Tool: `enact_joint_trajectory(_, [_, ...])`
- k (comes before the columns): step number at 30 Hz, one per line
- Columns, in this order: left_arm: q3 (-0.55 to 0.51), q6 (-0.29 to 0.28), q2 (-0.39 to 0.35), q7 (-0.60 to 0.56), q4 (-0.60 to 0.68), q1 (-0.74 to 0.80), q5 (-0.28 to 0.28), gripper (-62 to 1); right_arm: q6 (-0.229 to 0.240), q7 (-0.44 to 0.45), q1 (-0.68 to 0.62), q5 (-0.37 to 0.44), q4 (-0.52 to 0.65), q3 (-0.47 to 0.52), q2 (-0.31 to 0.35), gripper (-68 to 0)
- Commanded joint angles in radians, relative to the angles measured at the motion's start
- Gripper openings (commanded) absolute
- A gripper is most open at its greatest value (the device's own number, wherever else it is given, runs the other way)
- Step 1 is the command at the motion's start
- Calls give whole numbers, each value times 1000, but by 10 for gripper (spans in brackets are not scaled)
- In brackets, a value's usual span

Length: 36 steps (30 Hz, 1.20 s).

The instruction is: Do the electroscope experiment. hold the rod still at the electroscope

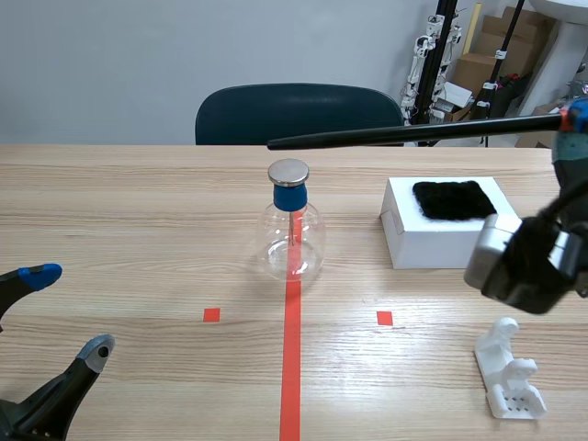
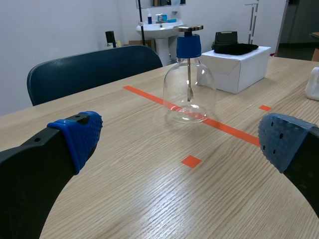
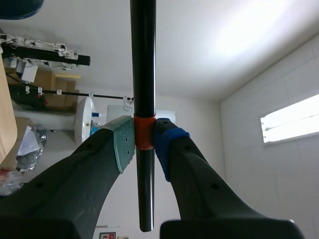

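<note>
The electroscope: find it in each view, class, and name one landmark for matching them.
Scene view: the electroscope stands mid-table on the red tape line.
Left wrist view: the electroscope is ahead of the open left gripper, on that line.
Right wrist view: not in it.
Shared landmark: the white box beside it, in both.

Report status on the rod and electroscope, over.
Right gripper shut on long black rod. Left gripper open, low over table. Rod tip just above clear glass flask electroscope. Nothing in the way.

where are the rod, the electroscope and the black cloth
rod (image 1: 413, 132), scene view, middle of its shaft
electroscope (image 1: 308, 234), scene view, glass bulb
black cloth (image 1: 449, 199), scene view, its centre
</note>
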Motion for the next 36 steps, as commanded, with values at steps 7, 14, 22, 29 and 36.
enact_joint_trajectory(7, [-3, 5, -6, -51, 13, 0, -13, 14, -168, 107, -277, 66, 11, -2, -114, -624])
enact_joint_trajectory(14, [-3, 5, -6, -51, 13, 0, -13, 14, -176, 229, -428, 258, 10, -36, -122, -624])
enact_joint_trajectory(22, [-3, 5, -6, -51, 13, 0, -13, 14, -172, 234, -436, 320, 10, -81, -122, -624])
enact_joint_trajectory(29, [-3, 5, -6, -51, 13, 0, -13, 14, -168, 234, -436, 319, 10, -86, -122, -624])
enact_joint_trajectory(36, [-3, 5, -6, -51, 13, 0, -13, 14, -168, 233, -436, 319, 10, -86, -122, -624])
